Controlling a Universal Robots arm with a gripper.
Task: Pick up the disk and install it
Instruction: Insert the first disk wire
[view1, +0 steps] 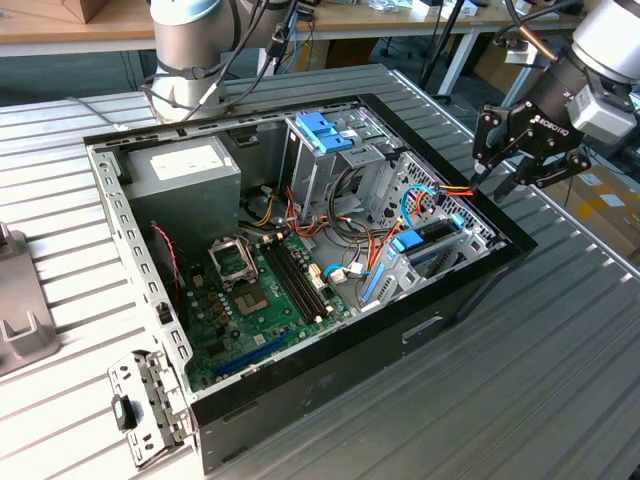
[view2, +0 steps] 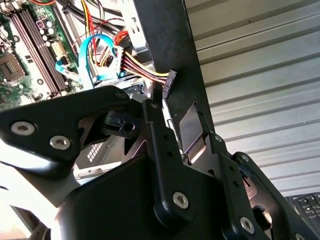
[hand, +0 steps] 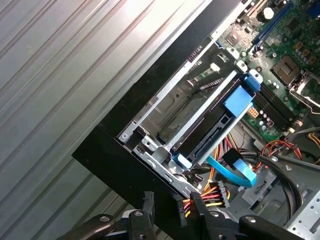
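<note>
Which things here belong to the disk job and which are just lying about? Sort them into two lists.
Belong to the job:
- disk, lying in the drive bay
- hand, over that corner of the case

Lying about:
- power supply
- motherboard
- darker blue latch piece
- loose metal bracket beside the case
</note>
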